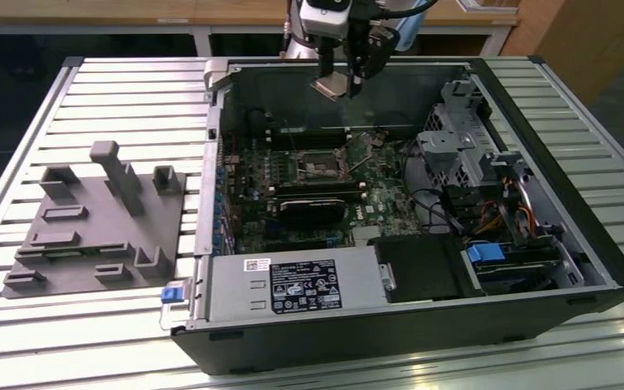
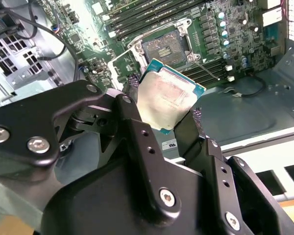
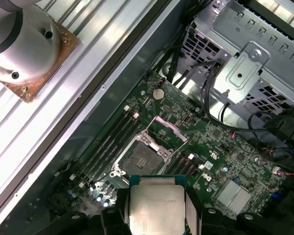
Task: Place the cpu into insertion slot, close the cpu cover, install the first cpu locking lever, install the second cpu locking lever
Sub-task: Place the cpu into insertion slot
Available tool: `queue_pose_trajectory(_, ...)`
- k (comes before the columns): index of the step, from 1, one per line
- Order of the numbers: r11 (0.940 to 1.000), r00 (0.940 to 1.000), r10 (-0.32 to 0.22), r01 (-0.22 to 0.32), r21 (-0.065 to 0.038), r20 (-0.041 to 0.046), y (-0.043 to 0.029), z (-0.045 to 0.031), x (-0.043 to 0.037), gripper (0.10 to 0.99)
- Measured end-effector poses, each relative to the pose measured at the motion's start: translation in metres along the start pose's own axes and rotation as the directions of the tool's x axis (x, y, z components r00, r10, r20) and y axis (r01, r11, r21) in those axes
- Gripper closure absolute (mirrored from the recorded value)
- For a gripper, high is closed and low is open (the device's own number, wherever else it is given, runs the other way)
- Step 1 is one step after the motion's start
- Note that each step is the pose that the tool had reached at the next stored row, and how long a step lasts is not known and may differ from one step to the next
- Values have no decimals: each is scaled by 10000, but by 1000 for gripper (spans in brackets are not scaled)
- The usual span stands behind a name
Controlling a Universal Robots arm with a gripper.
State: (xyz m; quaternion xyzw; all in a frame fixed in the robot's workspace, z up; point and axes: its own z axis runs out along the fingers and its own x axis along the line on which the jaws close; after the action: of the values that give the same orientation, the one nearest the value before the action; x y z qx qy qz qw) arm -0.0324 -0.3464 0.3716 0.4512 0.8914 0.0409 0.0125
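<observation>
- The gripper (image 2: 162, 106) is clenched on the cpu (image 2: 169, 90), one finger against each of two opposite edges, with the silver top facing back toward the wrist.
- The cpu hangs well above the insertion slot (image 3: 139, 159), up near the rim of the open computer case (image 1: 604, 260) and clear of the board.
- From the gripper, the insertion slot lies downward and, by my reckoning, a little ahead rather than squarely beneath.
- The cpu cover (image 3: 169, 129) stands swung up at one edge of the insertion slot, leaving the pin field bare.
</observation>
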Motion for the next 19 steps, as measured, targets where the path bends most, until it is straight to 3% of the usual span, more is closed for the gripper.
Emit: queue_pose_trajectory(19,9930,9929,1183,-1183,-22,100,-1,15,0,545)
